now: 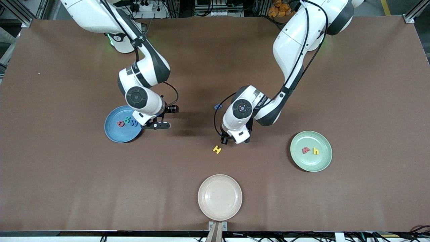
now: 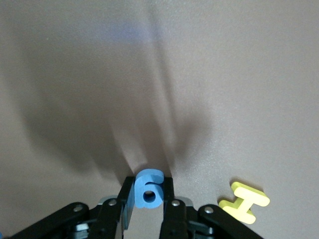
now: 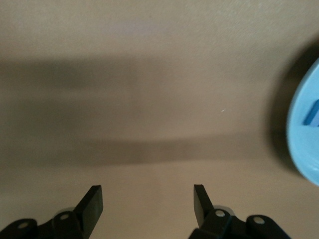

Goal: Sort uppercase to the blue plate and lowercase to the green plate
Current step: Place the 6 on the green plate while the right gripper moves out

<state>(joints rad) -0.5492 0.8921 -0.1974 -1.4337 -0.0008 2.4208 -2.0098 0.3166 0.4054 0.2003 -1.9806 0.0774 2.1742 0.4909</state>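
Note:
My left gripper (image 1: 235, 139) is shut on the blue g (image 2: 148, 188), low over the table's middle next to the yellow H (image 1: 217, 149), which also shows in the left wrist view (image 2: 245, 203). The blue plate (image 1: 114, 132) holds the red G-like letter (image 1: 120, 123), the green R (image 1: 127, 119) and the blue W (image 1: 134, 123). My right gripper (image 1: 159, 125) is open and empty beside that plate's rim, toward the table's middle; the right wrist view shows the gripper (image 3: 147, 199) and the rim (image 3: 304, 134). The green plate (image 1: 311, 164) holds the red w (image 1: 305, 150) and the yellow h (image 1: 315, 151). The blue m-like letter is on the table, farther from the front camera than the yellow H.
A cream plate (image 1: 220, 208) with nothing in it sits at the table's edge nearest the front camera, nearer to that camera than the yellow H. The brown table (image 1: 369, 84) stretches wide toward both ends.

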